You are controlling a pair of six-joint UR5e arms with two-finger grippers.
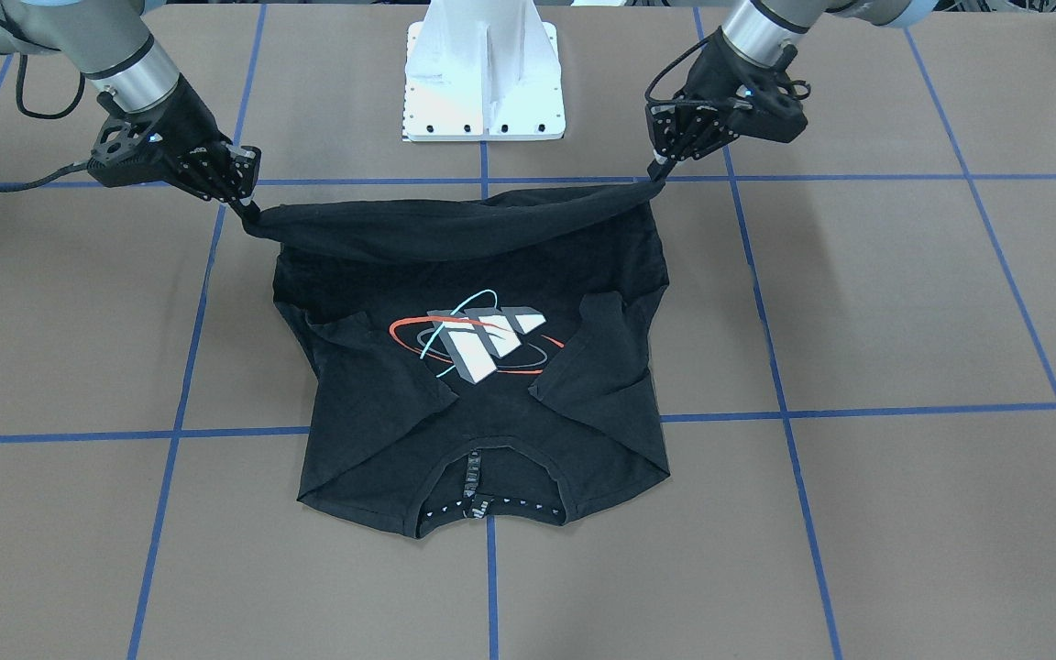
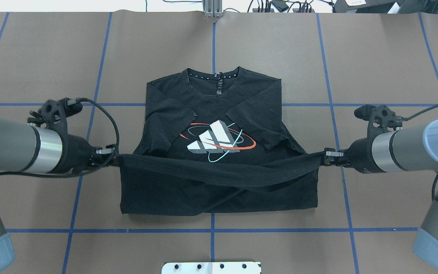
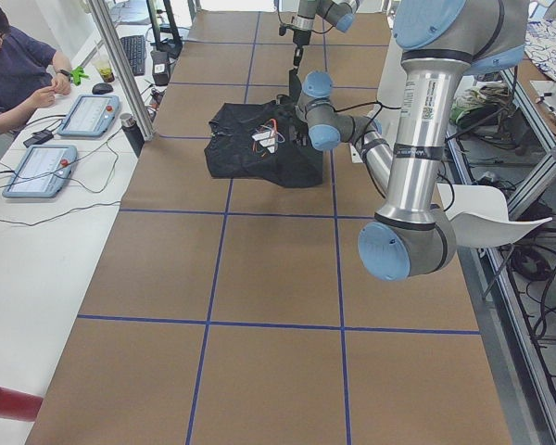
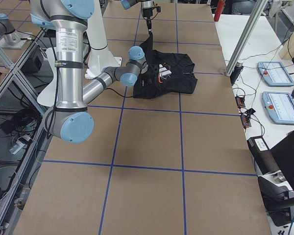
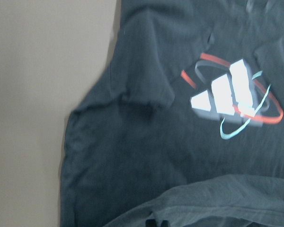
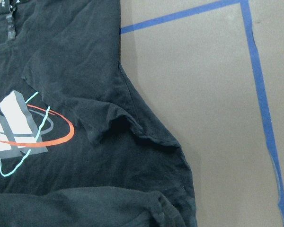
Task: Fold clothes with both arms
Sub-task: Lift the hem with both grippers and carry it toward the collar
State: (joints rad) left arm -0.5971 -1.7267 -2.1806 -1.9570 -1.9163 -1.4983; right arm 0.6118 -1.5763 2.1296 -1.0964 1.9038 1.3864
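we see the black t-shirt (image 2: 219, 190), soft and creased, lying mid-surface (image 2: 386, 53) on matte brown paper gridded with blue tape lines (image 2: 280, 230). its sleeves are folded in beside the white, red and cyan print (image 2: 217, 141). our left hand (image 2: 113, 156) is clamped on one hem corner and our right hand (image 2: 323, 158) on the other, with the hem (image 2: 219, 173) sagging between them in a rolled band.

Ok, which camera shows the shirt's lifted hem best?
Overhead exterior: the hem stretches whole between left gripper and right gripper. Front-facing shows it bunched; side views tiny; wrist views only its edge.
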